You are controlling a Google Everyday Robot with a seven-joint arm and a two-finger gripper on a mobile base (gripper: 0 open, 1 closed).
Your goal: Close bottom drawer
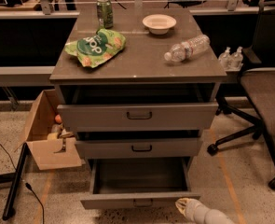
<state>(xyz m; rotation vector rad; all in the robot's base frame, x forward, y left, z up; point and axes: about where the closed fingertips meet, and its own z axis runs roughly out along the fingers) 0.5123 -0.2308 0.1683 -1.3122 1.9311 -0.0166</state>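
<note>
The bottom drawer (139, 200) of the grey cabinet is pulled far out, and its plain grey tray (139, 175) is empty. Its narrow front panel has a small dark centre handle (142, 203). My gripper (189, 207) shows as a pale rounded tip at the bottom edge of the camera view. It is just below the right part of the drawer front and close to it. I cannot tell if it touches the drawer. The mid-sized drawer (139, 148) and the tall top drawer (138, 115) above stand slightly out.
On the cabinet top (141, 59) lie a green chip bag (96, 47), a green can (104, 12), a white bowl (159, 23) and a plastic bottle (187, 47). An open cardboard box (48, 134) stands left. An office chair (263, 101) stands right.
</note>
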